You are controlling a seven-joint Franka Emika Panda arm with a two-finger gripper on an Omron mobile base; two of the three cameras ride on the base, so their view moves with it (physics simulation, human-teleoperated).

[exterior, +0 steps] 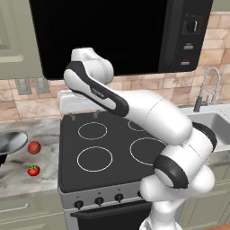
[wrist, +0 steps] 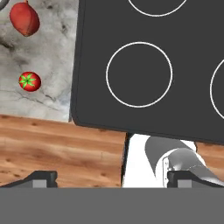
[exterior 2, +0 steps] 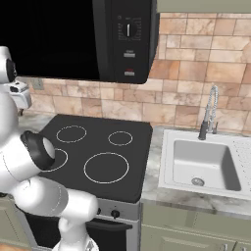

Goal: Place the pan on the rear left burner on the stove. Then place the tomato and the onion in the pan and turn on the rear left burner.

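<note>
1. Left base view: the white arm crosses the glossy black stove (exterior: 72,148); shiny pan (exterior: 10,143), smooth onion (exterior: 34,147) and leafy tomato (exterior: 33,170) sit left on marbled counter (exterior: 42,130).
2. Right base view: rear left burner (exterior 2: 71,133) lies bare; white sink (exterior 2: 169,162) right.
3. Hand view: gripper (wrist: 111,178) fingers spread wide, apparently holding nothing.

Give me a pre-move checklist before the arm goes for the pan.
1. Gripper open, nothing between the fingertips: ok.
2. Pan on the counter left of the stove, partly cut off by the frame edge in the left base view; handle position: cannot tell.
3. Rear left burner bare, nothing on it: ok.
4. Onion and tomato on the counter, apart from each other and outside the pan: ok.
5. Gripper lined up over the pan: not ok; the hand view looks down on the stove's front left corner.
6. Knobs reachable along the front panel: ok.
</note>
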